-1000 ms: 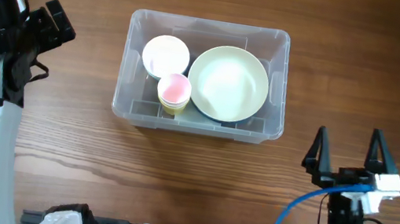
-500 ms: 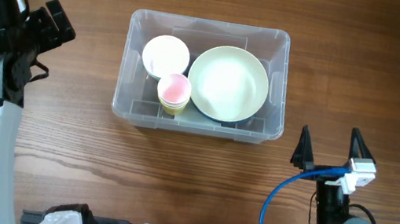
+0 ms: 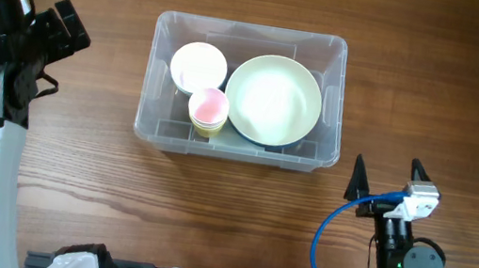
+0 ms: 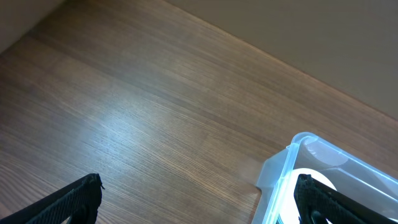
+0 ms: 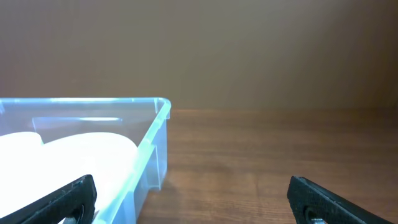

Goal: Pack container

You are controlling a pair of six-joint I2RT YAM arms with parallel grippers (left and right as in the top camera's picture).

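From overhead, the container (image 3: 251,28) sits mid-bench (image 3: 208,215), toward the far side. Only this view shows all that is in it. A big bowl (image 3: 273,99) fills its right half. A small bowl (image 3: 198,67) lies at the far left. A pink cup (image 3: 208,108), nested in a yellowish one, stands just in front of the small bowl and beside the big one.

The left wrist view shows the left hand (image 4: 199,202) spread wide over bare wood with nothing between its fingers. One corner of the container shows at the lower right, with a sliver of white inside.

The right hand (image 3: 386,170) lies near the container's near right corner, apart from it, fingers spread and empty. Its wrist view adds a low side-on look. The clear corner wall rises at the left with pale bowl shapes behind it, the cup hidden, and open wood to the right.
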